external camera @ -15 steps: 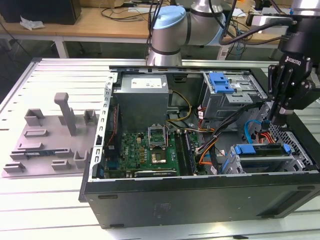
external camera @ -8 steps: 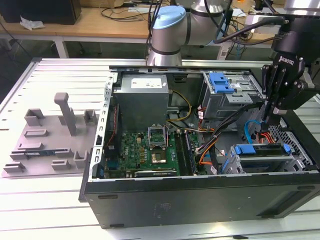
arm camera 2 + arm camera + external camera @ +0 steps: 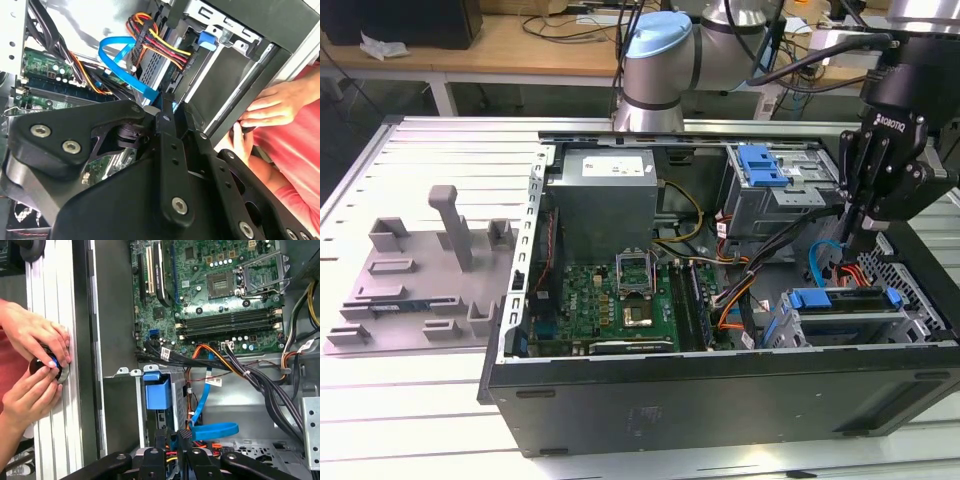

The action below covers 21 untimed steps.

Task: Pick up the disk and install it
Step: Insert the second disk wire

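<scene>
Where it sits caged, the disk shows blue (carrier).

Hidden behind the computer case front wall: the lower part of the disk. Cut off above the case by the exterior view's edge: the robot arm. Fingertips of the gripper lost among cables inside the case.

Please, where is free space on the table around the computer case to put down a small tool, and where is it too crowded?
Free: the ribbed table between the grey plastic fixture and the far edge, and the strip in front of the computer case. Crowded: inside the case, where cables run past the gripper; a person's hands occupy one table edge.
</scene>
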{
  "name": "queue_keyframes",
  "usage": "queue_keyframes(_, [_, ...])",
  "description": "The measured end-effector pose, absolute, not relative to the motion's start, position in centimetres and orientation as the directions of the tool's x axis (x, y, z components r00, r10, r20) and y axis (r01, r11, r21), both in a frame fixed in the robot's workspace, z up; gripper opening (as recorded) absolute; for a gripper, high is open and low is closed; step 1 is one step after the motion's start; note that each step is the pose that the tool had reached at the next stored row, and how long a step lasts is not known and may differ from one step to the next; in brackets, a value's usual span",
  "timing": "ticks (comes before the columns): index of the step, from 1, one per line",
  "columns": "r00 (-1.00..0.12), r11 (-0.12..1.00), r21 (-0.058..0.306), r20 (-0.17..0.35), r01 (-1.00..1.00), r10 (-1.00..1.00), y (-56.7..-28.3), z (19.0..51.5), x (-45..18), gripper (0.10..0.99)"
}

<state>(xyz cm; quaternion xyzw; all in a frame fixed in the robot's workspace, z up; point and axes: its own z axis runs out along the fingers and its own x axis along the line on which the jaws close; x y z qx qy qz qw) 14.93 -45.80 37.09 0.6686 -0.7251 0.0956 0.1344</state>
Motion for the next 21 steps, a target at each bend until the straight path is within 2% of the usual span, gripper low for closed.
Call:
queue_keyframes(8, [-0.058, 0.082, 0.061, 0.322, -0.995, -0.945, -45.78, 36.66, 15.17, 0.239])
queue_keyframes(17, [-0.052, 0.076, 0.062, 0.326, -0.995, -0.944, -45.6, 36.57, 15.22, 0.239])
queue_keyframes(18, [-0.052, 0.076, 0.062, 0.327, -0.995, -0.944, -45.6, 36.55, 15.22, 0.161])
queue_keyframes(21, [-0.052, 0.076, 0.062, 0.327, -0.995, -0.944, -45.6, 36.5, 15.22, 0.161])
